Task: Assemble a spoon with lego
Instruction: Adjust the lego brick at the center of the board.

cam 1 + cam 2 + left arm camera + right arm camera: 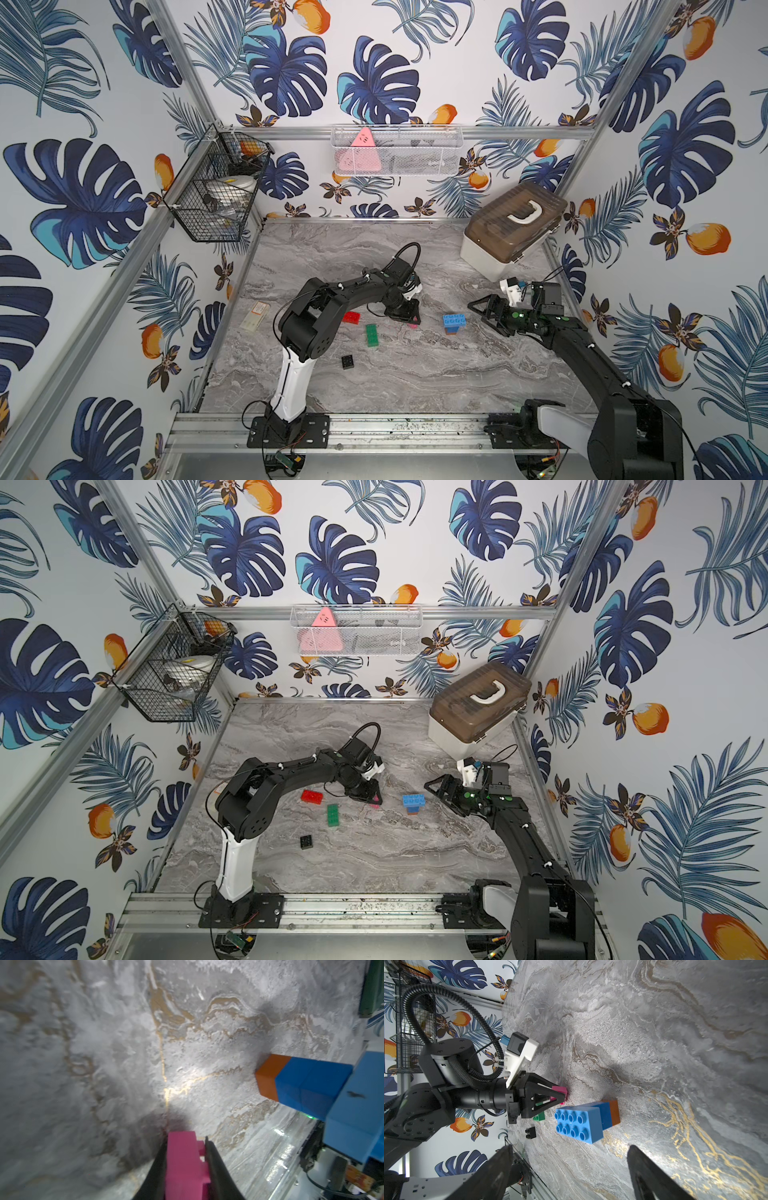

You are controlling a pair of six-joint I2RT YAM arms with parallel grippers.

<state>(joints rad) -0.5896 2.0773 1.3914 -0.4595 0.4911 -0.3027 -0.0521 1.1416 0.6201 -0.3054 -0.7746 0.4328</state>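
Four bricks outstanding: pink brick [185, 1167], red brick [356, 317], green brick [372, 335], black brick [348, 361]. Partial spoon [454, 324] stands on table [415, 374]: orange base, blue middle, light-blue long brick on top. Left gripper [563, 1095] clamped on pink brick, low at table, near partial spoon, not joined. Right gripper [478, 314] jaws apart, empty, near partial spoon. Red, green, black lie loose. Judged: roughly half done; head unbuilt.

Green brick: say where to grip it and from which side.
Come straight down from above and pinch the green brick across its narrow width, on the two long side walls. It lies flat, studs up, with both long sides exposed.
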